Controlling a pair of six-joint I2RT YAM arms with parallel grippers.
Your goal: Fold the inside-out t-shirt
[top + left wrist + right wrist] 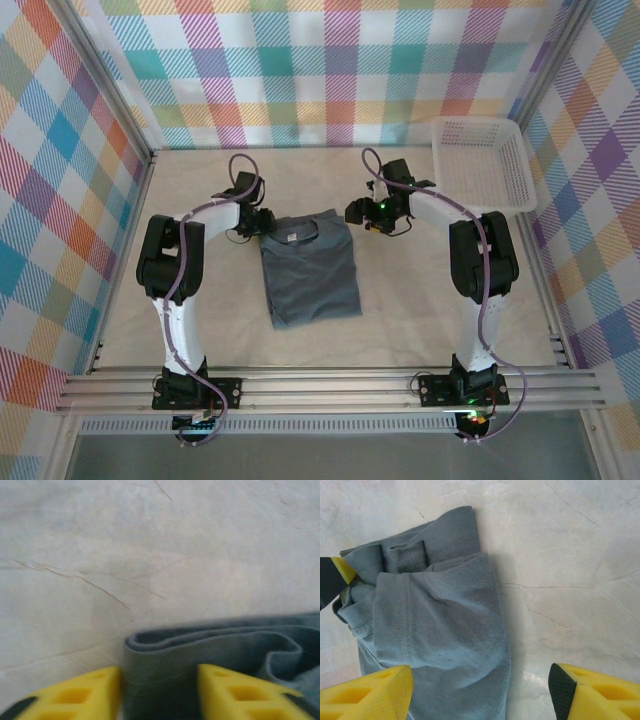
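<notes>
The t-shirt sits mid-frame on the table, folded into a rough rectangle. We reckon it's light, floppy and a bit clingy, so best pinched at the layered collar-end corners. The left arm reaches low to its upper left corner, left jaws partly open astride the folded edge. The right arm hovers at the upper right corner, right jaws wide, holding nothing.

White mesh basket empty, far right corner of worktop. Worktop pale beige, creased. Checked multicolour walls around. Aluminium rails along near edge.
</notes>
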